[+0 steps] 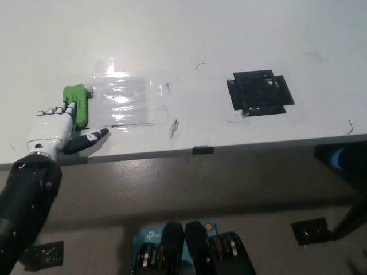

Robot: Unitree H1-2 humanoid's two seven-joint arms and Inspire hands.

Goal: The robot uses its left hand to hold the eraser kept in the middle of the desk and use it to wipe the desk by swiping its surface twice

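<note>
White left hand point(50, 129) at the table point(241, 46) near edge, fingers point(64, 110) extended flat, slightly spread, tips touching the green eraser point(76, 104). Beside it, clear tape patch point(123, 102); further right, black tape square point(259, 93).

Black tape patch point(260, 93), cross-shaped, stuck on the white surface. Clear glossy tape sheet point(126, 102) well to its left, smaller clear strip point(105, 65) above that sheet's far corner. Thin pen marks scattered around patch. Small black clip point(202, 150) on surface edge, below-left of patch. Grey floor point(189, 183) below.
</note>
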